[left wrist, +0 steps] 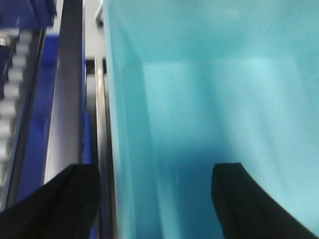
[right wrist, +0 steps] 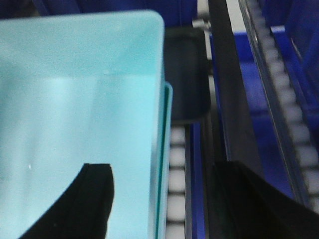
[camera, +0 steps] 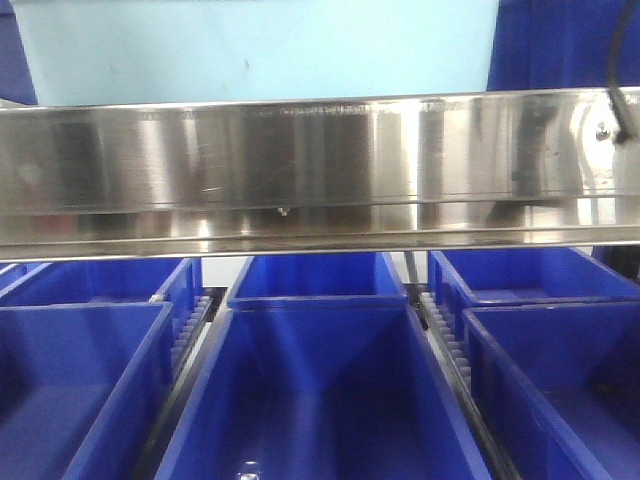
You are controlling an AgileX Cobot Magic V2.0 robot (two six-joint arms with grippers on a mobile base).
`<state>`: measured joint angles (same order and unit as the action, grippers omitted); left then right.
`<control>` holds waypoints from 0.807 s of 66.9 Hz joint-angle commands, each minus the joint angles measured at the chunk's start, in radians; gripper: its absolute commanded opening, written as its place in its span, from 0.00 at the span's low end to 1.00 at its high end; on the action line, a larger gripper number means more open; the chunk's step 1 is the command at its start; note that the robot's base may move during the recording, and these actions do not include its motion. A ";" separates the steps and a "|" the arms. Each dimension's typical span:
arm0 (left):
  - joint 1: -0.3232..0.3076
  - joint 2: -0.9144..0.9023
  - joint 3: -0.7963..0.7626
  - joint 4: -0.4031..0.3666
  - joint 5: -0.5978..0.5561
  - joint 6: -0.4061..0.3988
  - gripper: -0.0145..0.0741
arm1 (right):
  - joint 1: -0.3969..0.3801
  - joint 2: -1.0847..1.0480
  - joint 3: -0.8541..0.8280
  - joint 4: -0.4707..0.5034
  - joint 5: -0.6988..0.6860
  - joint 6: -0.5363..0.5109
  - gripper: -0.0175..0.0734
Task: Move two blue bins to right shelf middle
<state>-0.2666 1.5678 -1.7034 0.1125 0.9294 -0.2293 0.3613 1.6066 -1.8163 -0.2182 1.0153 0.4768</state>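
Bins (camera: pixel 320 400), six blue, fill three lanes under one steel beam (camera: pixel 320 160); left gripper (left wrist: pixel 157 169) and right gripper (right wrist: pixel 163 167) gape wide, each astride a turquoise bin (left wrist: pixel 224 89) wall.

My left gripper (left wrist: pixel 154 201) stands wide open, fingers (left wrist: pixel 55 204) at 7 and 5 o'clock in its wrist view. My right gripper (right wrist: pixel 167 204) is spread likewise, fingers at 7 and 5.

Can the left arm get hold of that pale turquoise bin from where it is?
Probably yes. The left pincer is open and straddles the side wall of the turquoise bin, one finger inside, one outside; nothing else sits between them.
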 commanded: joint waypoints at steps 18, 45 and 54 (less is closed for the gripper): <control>0.070 0.112 -0.182 -0.167 0.292 -0.010 0.54 | -0.011 0.086 -0.096 0.156 0.206 -0.094 0.54; 0.123 0.148 -0.106 -0.313 0.292 0.097 0.53 | -0.119 0.139 -0.067 0.370 0.206 -0.208 0.54; 0.123 0.152 -0.102 -0.329 0.292 0.097 0.53 | -0.119 0.143 -0.067 0.374 0.206 -0.218 0.54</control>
<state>-0.1454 1.7230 -1.8080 -0.1928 1.2271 -0.1400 0.2470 1.7491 -1.8846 0.1502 1.2282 0.2771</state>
